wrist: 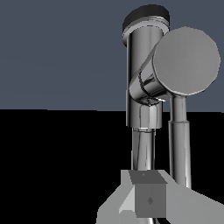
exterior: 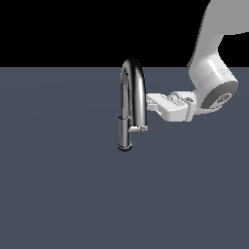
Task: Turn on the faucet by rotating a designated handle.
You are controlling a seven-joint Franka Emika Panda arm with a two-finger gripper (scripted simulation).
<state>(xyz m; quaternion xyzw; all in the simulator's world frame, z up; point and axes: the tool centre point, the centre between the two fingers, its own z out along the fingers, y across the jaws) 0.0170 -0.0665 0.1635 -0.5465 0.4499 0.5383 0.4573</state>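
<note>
A: Exterior view first: where does the faucet [exterior: 132,104] stand?

B: Near the middle of the dark grey floor [exterior: 58,194], a tall chrome gooseneck. Its arch tops out at about twelve o'clock, and the upright body with its dark base ring stands at roughly seven o'clock from the arch.

A: And the handle [exterior: 139,129]?

B: A short chrome lever poking out of the upright body toward three o'clock, low down, by the spout's end. It is far smaller than the spout.

A: Where is your gripper [exterior: 151,102]?

B: At about three o'clock from the spout, reaching in sideways from the exterior view's right. My fingertips lie just beside the upright pipe, above the handle and apart from it. My white arm [exterior: 214,58] rises behind toward one o'clock.

A: Are your fingers wide or narrow?

B: I cannot tell. In the exterior view the two fingers overlap, and I see no gap to judge. In the wrist view only a grey block of my gripper [wrist: 146,199] shows at the edge. Nothing sits between my fingers that I can see.

A: What else does the wrist view give?

B: The faucet [wrist: 142,109] close up, and the handle's [wrist: 186,59] flat round end facing the camera. Whether I touch the pipe, I cannot tell.
</note>
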